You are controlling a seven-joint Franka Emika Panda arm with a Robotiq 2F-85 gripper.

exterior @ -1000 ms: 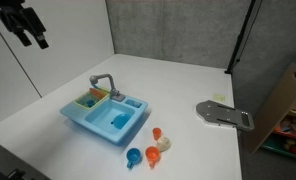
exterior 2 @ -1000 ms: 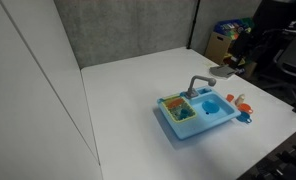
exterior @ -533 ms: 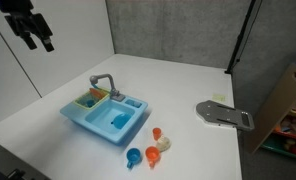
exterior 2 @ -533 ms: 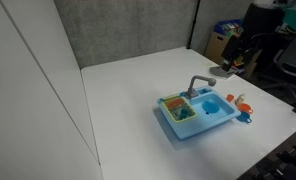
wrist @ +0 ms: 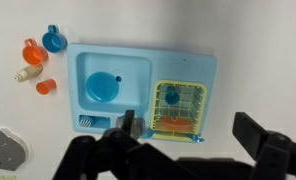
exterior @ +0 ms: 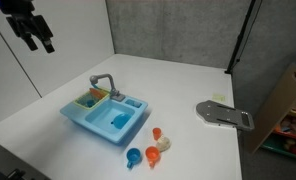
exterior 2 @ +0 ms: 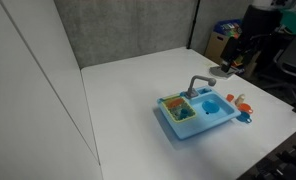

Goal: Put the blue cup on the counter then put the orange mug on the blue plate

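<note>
Gripper [exterior: 38, 42] wide open and empty, well above the sink [wrist: 178, 62]; blue cup [wrist: 53, 40] sits on the counter [wrist: 238, 25] just off the sink's basin end, orange mug [wrist: 31, 52] just beside it, so I come straight down and straddle the cup's rim clear of the mug.

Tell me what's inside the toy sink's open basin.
Only the blue plate shows in the sink's basin, seen from above in the wrist view. The basin floor beneath the plate is covered, so anything under it cannot be seen.
</note>
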